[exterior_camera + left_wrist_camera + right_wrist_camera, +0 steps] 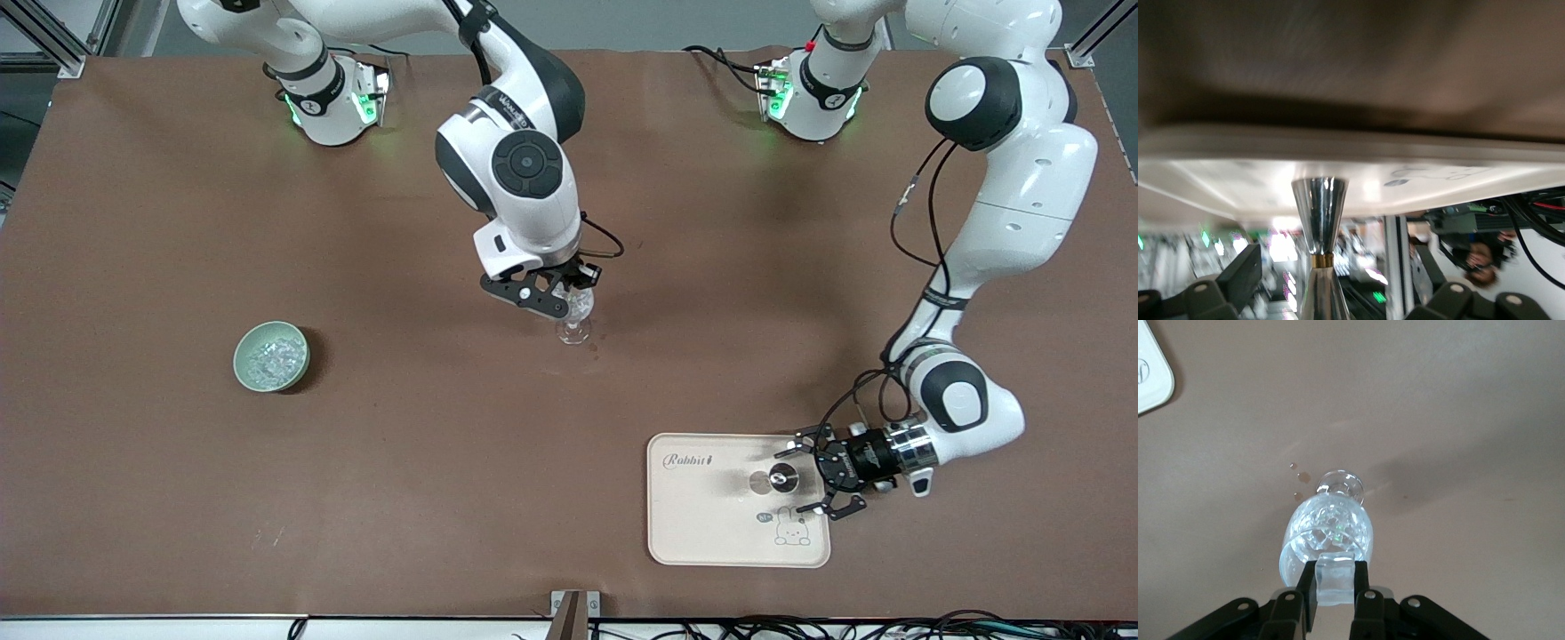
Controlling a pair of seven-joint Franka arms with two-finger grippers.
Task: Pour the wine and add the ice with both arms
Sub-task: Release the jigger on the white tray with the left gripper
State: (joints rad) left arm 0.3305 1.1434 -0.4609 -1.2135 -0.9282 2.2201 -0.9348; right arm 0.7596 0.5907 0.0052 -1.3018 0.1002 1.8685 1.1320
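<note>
The clear stemmed glass [573, 327] [1328, 527] stands mid-table with ice chunks in it. Directly over its mouth hangs my right gripper [569, 298] [1335, 581], shut on a clear ice cube [1335, 577]. More ice [269, 358] fills a pale green bowl [249, 378] toward the right arm's end of the table. A shiny metal double-cone jigger stands upright on a cream tray [702, 524] [1218, 180]. My left gripper [805, 476] [1338, 293] is level with the jigger, open, one finger on each side and clear of it.
A few small reddish drops [594, 348] [1298, 478] lie on the brown table beside the glass's foot. The tray sits close to the table edge nearest the front camera, toward the left arm's end. Cables run along that edge.
</note>
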